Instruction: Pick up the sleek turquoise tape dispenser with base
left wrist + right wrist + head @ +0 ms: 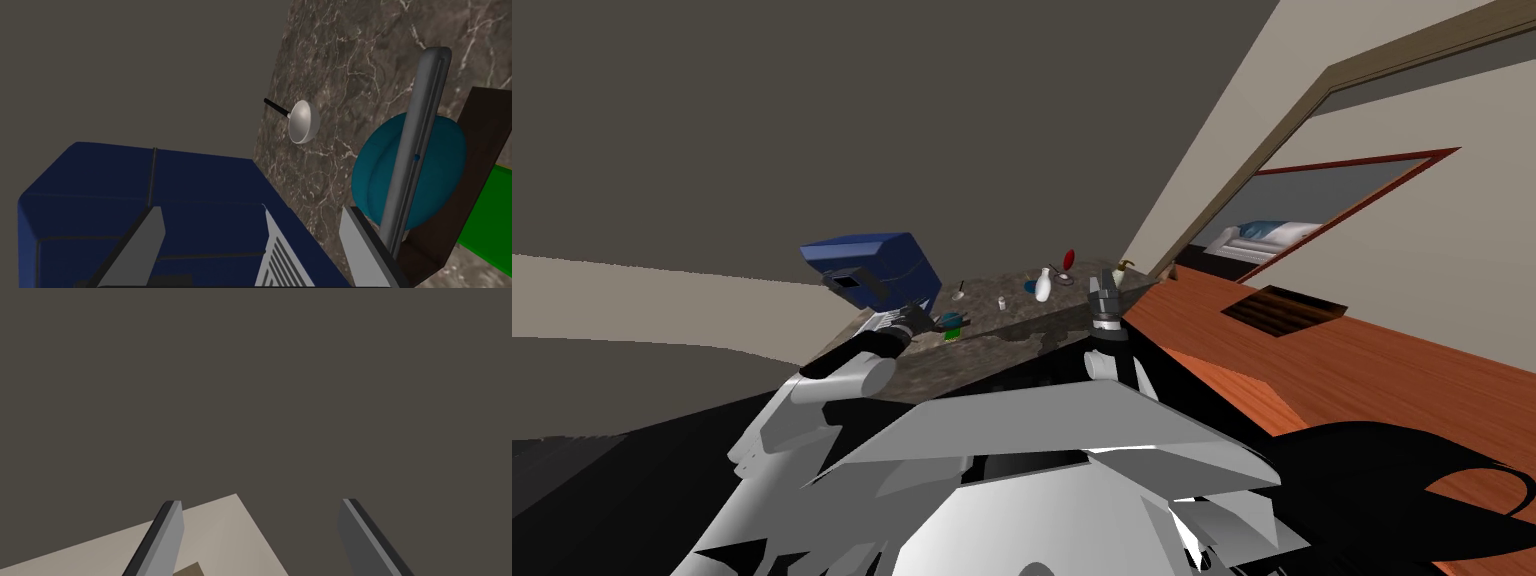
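A dark brown veined marble surface (pixel 982 345) runs along a grey-brown wall (pixel 912 120). A large navy-blue box (pixel 872 262) sits at its left end. The round turquoise tape dispenser on a brown base (pixel 377 175) stands just beside the box, close to the surface's near edge. A grey bar crosses its face, and a bright green block (pixel 487 205) lies against its base. Nearer the wall edge, a small grey ladle with a thin black handle (pixel 302 121) lies apart from the dispenser, with veined marble between them. Toward the right end stand a white bottle (pixel 1043 287) and a few items too small to name.

The left claw (pixel 252 212) is released, fingers spread wide, grasping nothing. It hovers low between the box and the dispenser. One finger (pixel 362 240) is just beside the dispenser, and I cannot tell whether they touch. The right claw (pixel 1104 285) is also released and holds nothing, raised near the surface's right end.
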Available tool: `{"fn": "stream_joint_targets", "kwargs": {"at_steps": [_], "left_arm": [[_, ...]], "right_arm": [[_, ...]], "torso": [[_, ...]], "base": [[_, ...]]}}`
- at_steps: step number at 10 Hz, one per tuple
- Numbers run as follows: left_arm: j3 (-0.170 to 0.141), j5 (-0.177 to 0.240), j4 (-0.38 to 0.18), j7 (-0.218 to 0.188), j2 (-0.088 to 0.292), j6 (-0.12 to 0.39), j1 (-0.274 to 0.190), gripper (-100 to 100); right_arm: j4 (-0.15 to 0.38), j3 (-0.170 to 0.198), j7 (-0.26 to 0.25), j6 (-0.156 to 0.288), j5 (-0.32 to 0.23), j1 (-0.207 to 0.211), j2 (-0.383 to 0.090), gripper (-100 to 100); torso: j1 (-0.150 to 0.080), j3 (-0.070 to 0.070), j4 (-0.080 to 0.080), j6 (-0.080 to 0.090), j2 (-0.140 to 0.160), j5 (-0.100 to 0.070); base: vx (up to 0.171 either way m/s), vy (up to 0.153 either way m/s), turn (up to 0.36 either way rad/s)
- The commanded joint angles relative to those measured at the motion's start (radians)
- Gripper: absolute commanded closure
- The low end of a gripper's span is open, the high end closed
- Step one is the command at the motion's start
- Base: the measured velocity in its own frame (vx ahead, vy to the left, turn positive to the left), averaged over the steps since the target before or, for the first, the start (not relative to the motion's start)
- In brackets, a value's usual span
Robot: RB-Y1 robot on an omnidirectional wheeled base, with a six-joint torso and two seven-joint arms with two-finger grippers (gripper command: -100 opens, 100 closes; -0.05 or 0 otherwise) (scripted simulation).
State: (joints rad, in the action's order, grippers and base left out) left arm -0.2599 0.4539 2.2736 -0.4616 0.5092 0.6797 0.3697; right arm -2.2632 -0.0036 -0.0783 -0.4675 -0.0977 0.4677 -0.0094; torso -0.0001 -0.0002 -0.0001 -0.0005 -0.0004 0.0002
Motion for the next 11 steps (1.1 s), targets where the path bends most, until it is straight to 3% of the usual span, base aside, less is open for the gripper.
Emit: {"fn": "stream_joint_targets", "kwargs": {"at_steps": [1,7,11], "left_arm": [[-0.018,0.024,-0.008,-0.023,0.02,0.05,-0.007,-100],[-0.049,0.067,-0.026,-0.066,0.056,0.218,-0.019,-100],[-0.065,0.088,-0.037,-0.087,0.073,0.297,-0.025,-100]], "right_arm": [[0.0,0.0,0.0,0.0,0.0,0.0,0.0,0],[0.0,0.0,0.0,0.0,0.0,0.0,0.0,0],[0.0,0.0,0.0,0.0,0.0,0.0,0.0,0]], "torso": [[0.0,0.0,0.0,0.0,0.0,0.0],[0.0,0.0,0.0,0.0,0.0,0.0],[0.0,0.0,0.0,0.0,-0.001,0.0]], "base": [[0.003,-0.002,-0.105],[0.006,-0.001,-0.06],[0.007,-0.003,-0.039]]}}
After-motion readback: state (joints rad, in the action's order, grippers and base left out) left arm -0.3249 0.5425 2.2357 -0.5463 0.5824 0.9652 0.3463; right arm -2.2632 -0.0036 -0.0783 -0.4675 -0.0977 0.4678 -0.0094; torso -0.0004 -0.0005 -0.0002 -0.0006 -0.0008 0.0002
